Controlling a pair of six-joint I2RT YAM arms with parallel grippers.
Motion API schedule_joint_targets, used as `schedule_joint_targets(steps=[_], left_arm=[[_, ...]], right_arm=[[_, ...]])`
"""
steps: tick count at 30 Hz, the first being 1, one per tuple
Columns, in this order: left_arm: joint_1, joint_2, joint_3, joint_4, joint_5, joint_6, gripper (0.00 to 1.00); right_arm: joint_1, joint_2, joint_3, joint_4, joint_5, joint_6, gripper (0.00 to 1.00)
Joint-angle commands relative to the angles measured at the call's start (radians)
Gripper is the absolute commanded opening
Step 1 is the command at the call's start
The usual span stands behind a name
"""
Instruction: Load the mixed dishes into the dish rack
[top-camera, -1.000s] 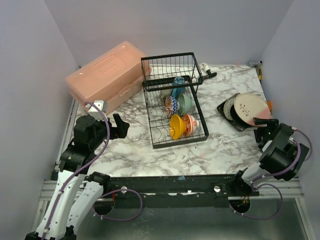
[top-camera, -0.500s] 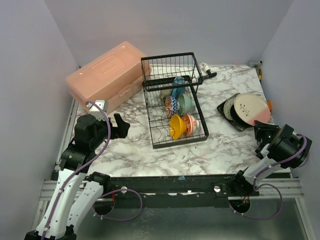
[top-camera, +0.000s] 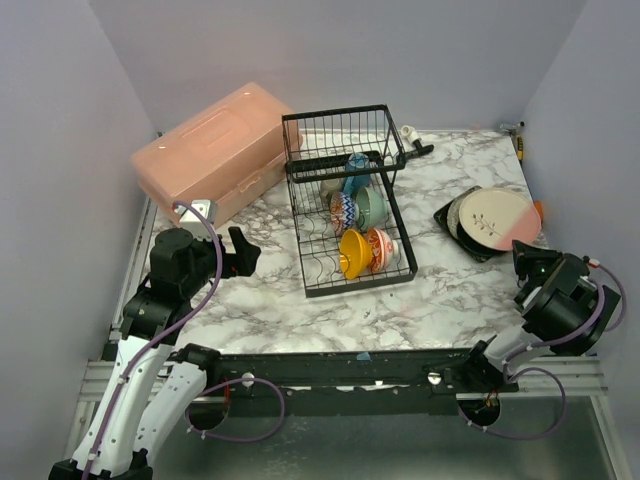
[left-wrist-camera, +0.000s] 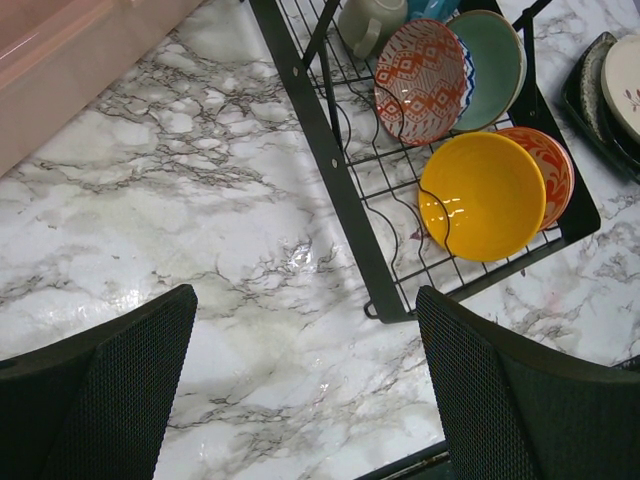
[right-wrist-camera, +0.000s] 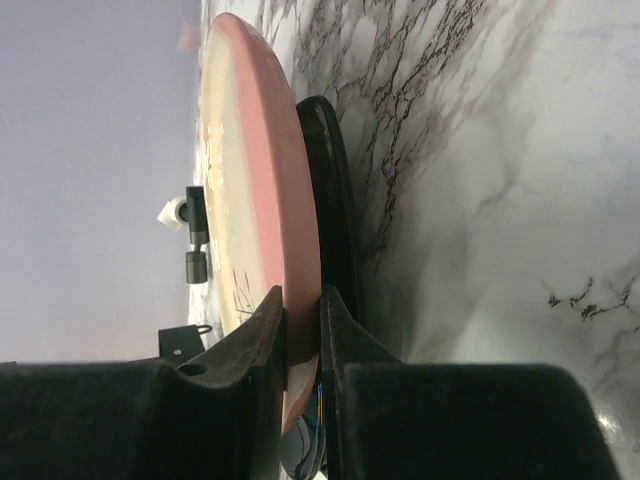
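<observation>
The black wire dish rack (top-camera: 300, 245) (left-wrist-camera: 330, 150) stands mid-table. In it stand on edge a yellow bowl (top-camera: 352, 252) (left-wrist-camera: 483, 195), red-patterned bowls (top-camera: 381, 248) (left-wrist-camera: 420, 80), a mint green bowl (top-camera: 372, 205) (left-wrist-camera: 495, 60) and an olive mug (left-wrist-camera: 372, 20). At the right, a pink-cream plate (top-camera: 495, 218) (right-wrist-camera: 255, 180) lies on dark plates (top-camera: 455, 215) (right-wrist-camera: 335, 200). My right gripper (top-camera: 527, 258) (right-wrist-camera: 303, 300) is shut on the pink-cream plate's near rim. My left gripper (top-camera: 245, 250) (left-wrist-camera: 305, 320) hangs open over bare marble left of the rack, holding nothing.
A salmon-pink plastic box (top-camera: 215, 150) (left-wrist-camera: 60, 60) sits at the back left, close to the rack's tall basket end. A small white and black object (top-camera: 410, 135) lies behind the rack. Walls close in on both sides and the back.
My right gripper's jaws have closed onto the rim of the pink-cream plate, and the right wrist has shifted slightly at the plate's near edge. The left arm has not moved.
</observation>
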Motion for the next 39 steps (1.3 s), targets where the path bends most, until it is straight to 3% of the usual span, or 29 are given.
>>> schedule_joint_targets(steps=[1,10,14,22,28,33,35,39], left_arm=[[0.005,-0.001,-0.010,0.021,0.034,0.014,0.90],[0.005,-0.013,-0.011,0.024,0.045,0.013,0.90],[0.004,-0.010,-0.012,0.025,0.047,0.012,0.90],[0.005,0.007,-0.013,0.023,0.043,0.011,0.89],[0.006,0.007,-0.013,0.022,0.037,0.010,0.89],[0.007,-0.013,-0.015,0.027,0.058,0.008,0.89],[0.007,-0.028,-0.017,0.031,0.067,0.008,0.89],[0.004,-0.049,-0.019,0.035,0.073,0.006,0.89]], right_arm=[[-0.007,-0.077,0.028,-0.091,0.022,-0.079,0.13],[-0.008,-0.180,0.086,-0.316,0.032,-0.196,0.16],[-0.005,-0.148,0.077,-0.297,-0.014,-0.183,0.18],[0.048,0.054,0.052,-0.077,-0.157,-0.106,0.19],[0.048,0.051,0.108,-0.181,-0.186,-0.152,0.24],[0.048,0.006,0.122,-0.249,-0.202,-0.140,0.18],[0.048,-0.017,0.134,-0.296,-0.176,-0.173,0.30],[0.048,-0.018,0.162,-0.348,-0.182,-0.215,0.37]])
